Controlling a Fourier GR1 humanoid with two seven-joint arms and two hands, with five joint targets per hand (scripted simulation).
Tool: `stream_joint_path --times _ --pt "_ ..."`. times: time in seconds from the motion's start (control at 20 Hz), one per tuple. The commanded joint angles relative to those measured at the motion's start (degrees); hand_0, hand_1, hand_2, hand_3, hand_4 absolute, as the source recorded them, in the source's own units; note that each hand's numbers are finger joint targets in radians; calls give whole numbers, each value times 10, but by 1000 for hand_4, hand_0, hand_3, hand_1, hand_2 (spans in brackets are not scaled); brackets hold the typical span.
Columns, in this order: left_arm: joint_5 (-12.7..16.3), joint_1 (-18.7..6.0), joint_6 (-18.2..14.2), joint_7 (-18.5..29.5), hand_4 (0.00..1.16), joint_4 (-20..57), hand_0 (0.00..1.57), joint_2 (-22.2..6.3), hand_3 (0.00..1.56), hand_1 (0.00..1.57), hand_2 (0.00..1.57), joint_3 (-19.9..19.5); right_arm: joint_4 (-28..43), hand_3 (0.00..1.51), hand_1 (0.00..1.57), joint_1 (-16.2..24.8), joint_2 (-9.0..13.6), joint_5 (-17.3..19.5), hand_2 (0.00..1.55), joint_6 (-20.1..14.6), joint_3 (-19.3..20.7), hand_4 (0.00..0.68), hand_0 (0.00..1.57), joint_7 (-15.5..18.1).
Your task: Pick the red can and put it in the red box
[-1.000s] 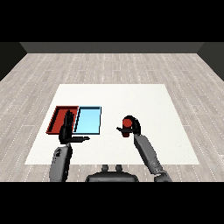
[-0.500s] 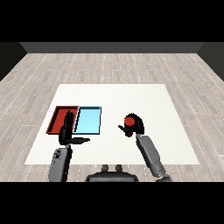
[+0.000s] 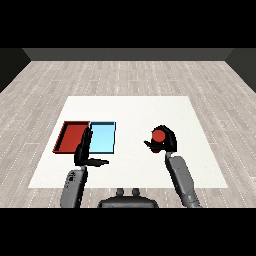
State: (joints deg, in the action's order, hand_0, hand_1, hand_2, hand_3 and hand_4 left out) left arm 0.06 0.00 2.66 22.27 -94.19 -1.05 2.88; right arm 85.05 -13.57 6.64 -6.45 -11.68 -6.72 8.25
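Since the earlier frame your right hand (image 3: 166,142) has moved a little, carrying the red can (image 3: 159,135) slightly up from the desk (image 3: 135,107); the left hand has moved a little to the right. The fingers of the right hand curl around the can, which stands upright. The red box (image 3: 71,137) is well to the left of the can, with the light blue tray (image 3: 103,136) between them. Your left hand (image 3: 85,150), fingers straight and thumb spread, is nearer to the red box. I can read no label on the can.
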Motion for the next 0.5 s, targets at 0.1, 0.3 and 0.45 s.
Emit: stream_joint_path --times 0.1,0.3,0.45 --pt "19 -28 31 -61 0 -15 0 8 0 0 0 34 83 1406 1558 -5 -24 20 1459 -32 -13 611 1558 -22" --pt "21 -46 9 -53 0 7 0 10 0 0 0 56 -16 1406 1558 -91 -65 41 1459 -138 -94 611 1558 -4" --pt "-8 -49 -13 -71 0 5 0 10 0 0 0 96 27 1408 1561 -103 -66 52 1460 -159 -96 602 1561 -34"
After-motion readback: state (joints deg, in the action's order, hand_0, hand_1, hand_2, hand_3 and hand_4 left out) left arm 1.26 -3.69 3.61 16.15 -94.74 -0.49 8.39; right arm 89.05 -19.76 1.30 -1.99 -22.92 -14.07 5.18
